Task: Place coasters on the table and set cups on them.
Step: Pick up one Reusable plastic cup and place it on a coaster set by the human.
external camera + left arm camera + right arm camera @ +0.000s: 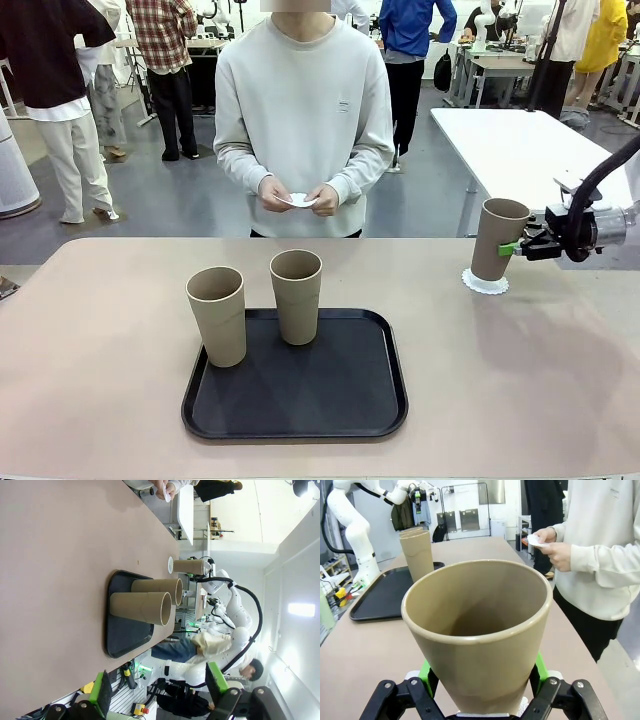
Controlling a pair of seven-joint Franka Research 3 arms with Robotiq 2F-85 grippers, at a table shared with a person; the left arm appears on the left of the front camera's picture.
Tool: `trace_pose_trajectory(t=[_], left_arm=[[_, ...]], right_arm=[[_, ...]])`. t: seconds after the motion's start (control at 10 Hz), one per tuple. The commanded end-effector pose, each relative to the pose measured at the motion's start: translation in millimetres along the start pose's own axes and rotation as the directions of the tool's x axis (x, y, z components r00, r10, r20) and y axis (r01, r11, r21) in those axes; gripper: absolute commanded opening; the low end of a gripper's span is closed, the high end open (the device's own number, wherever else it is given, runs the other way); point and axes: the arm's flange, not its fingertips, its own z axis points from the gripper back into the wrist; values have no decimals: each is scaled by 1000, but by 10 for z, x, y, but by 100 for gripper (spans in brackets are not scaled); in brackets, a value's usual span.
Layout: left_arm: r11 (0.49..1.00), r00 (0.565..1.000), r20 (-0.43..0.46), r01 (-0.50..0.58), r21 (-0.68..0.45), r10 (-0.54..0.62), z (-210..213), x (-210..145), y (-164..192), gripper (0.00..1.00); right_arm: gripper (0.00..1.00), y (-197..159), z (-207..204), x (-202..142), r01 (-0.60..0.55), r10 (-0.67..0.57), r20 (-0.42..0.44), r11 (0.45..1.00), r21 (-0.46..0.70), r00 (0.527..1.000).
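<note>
**1.** Left pincer (160, 687): released, jaws spread wide, nothing between them. It hangs at the robot's edge of the desk (100, 330), well apart from every cup.

**2.** Black tray (300, 400): flat on the desk, about mid-width, toward the robot's side. It carries 2 upright cups that stand apart, the front cup (217, 315) at its left and the back cup (296, 296) near its far rim.

**3.** 3rd cup (497, 238): over the desk's right side, beyond the tray, its base just above a white lacy coaster (485, 284).

**4.** Right pincer (512, 248): reaching in from the right, clenched on the 3rd cup's wall. In the right wrist view 1 green pad (426, 672) presses each flank, and the cup's open mouth rises between the jaws.

**5.** Person at the far edge: left hand (275, 192) and right hand (323, 198) together pinch a 2nd coaster (299, 200) at waist height, clear of the desk.
</note>
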Motion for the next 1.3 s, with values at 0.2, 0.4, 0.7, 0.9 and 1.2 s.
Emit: trace_pose_trajectory(t=[0.2,0.4,0.7,0.9,1.2], left_arm=[[1000,1000,4,6,-21,-6,13,1,-17,100],[1000,1000,4,6,-21,-6,13,1,-17,100],[1000,1000,4,6,-21,-6,13,1,-17,100],[1000,1000,4,6,-21,-6,13,1,-17,100],[1000,1000,4,6,-21,-6,13,1,-17,100]], right_arm=[[87,-121,27,-51,11,-11,1,999,32,1000],[87,-137,1,-73,24,-24,0,999,47,1000],[87,-188,-27,-158,49,-49,-5,997,54,999],[87,-190,-31,-175,57,-56,-7,996,66,998],[100,-188,-39,-175,78,-77,-17,994,71,997]])
